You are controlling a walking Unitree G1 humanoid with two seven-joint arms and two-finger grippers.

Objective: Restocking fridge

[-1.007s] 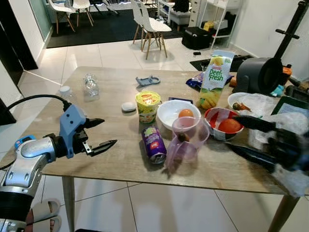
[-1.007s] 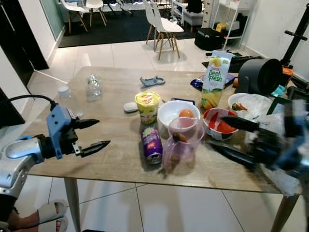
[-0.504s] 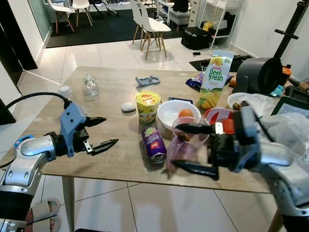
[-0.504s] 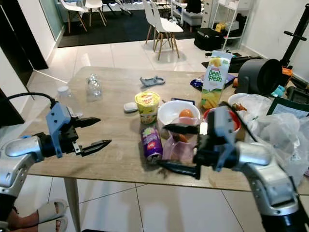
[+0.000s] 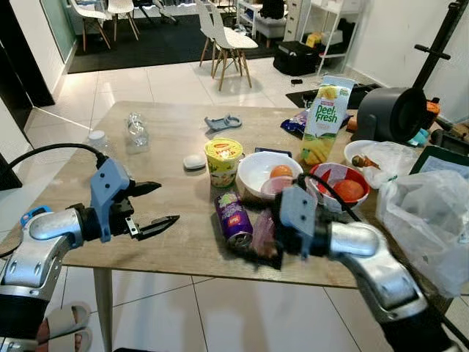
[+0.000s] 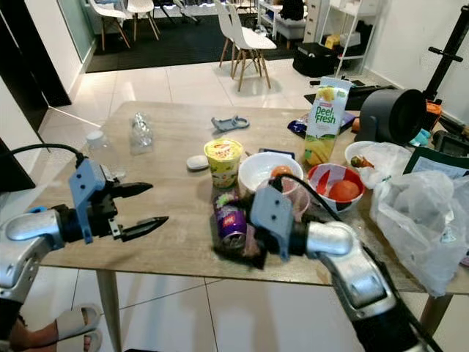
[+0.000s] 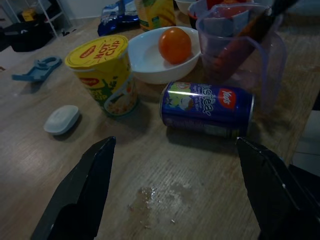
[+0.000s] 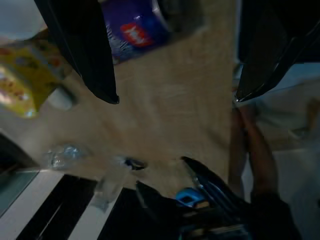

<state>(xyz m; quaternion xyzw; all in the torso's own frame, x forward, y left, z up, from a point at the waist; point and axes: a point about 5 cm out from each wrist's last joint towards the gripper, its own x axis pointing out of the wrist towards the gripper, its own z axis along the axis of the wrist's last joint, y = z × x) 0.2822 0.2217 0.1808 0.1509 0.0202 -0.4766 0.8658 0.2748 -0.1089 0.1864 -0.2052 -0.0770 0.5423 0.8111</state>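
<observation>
Your right hand (image 8: 170, 75), fingers spread, hovers by the can (image 5: 233, 218) lying near the desk's (image 5: 176, 183) front edge beside the jug (image 7: 245, 55); a clumsy nudge could roll it off.

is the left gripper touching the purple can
Apart. The left wrist view shows bare table between the open left gripper and the can.

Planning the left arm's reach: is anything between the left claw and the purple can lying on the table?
Nothing visible. The left claw, open, faces the purple can across bare table. The noodle cup stands off to one side, and the right claw is beyond the can.
</observation>
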